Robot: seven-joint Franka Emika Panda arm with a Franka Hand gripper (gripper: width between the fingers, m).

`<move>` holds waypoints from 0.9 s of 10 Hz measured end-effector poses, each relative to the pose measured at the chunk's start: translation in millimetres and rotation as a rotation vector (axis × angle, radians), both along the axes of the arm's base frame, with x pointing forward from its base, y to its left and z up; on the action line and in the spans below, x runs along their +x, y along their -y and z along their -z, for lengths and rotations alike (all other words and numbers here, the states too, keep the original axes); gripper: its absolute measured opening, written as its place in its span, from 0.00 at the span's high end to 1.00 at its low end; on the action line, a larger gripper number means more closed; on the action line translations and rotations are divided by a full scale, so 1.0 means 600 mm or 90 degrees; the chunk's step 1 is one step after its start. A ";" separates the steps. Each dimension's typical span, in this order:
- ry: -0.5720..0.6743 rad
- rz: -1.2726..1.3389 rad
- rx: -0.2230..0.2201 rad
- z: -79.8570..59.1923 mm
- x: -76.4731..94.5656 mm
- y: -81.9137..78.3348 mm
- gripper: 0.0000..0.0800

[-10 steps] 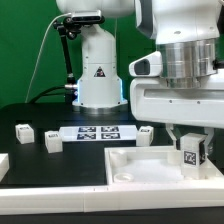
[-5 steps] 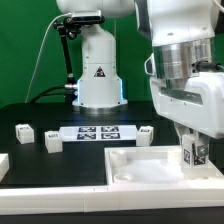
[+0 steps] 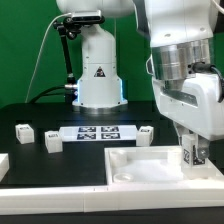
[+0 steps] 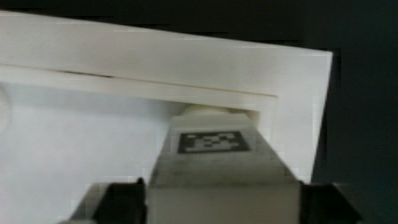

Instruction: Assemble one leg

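My gripper (image 3: pixel 189 153) is opening around a leg (image 3: pixel 188 155), a small white block with a black-and-white tag, at the right rear corner of the large white square base (image 3: pixel 135 170). In the wrist view the leg (image 4: pixel 221 150) sits between my two dark fingers (image 4: pixel 121 200), its far end at a recessed corner pocket (image 4: pixel 222 103) of the base (image 4: pixel 107 60). Three other legs rest on the black table: one at the far left (image 3: pixel 22 130), one beside it (image 3: pixel 51 143), one right of the marker board (image 3: pixel 146 132).
The marker board (image 3: pixel 98 132) lies flat at the table's middle. The arm's white pedestal (image 3: pixel 98 75) stands behind it. A white piece (image 3: pixel 3 165) sits at the exterior view's left edge.
My wrist has rotated and tilted, and the leg is still at the base's right rear corner. The other legs have not moved.
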State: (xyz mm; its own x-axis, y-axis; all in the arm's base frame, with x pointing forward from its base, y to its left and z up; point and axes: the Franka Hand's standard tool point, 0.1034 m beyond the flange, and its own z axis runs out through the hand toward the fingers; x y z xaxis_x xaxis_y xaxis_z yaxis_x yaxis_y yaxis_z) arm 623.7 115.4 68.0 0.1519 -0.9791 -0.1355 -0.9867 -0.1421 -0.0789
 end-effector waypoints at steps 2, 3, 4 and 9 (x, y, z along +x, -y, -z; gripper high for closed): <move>-0.001 -0.076 -0.002 -0.003 0.001 -0.002 0.23; 0.006 -0.149 -0.004 -0.004 0.002 -0.004 0.20; 0.014 -0.207 -0.007 -0.004 0.002 -0.004 0.20; 0.047 -0.570 -0.067 -0.005 0.004 -0.016 0.19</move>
State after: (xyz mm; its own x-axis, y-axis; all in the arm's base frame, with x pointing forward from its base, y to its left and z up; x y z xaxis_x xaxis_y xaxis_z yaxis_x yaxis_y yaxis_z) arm 625.9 125.2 71.2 0.8672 -0.4977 -0.0116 -0.4970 -0.8640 -0.0806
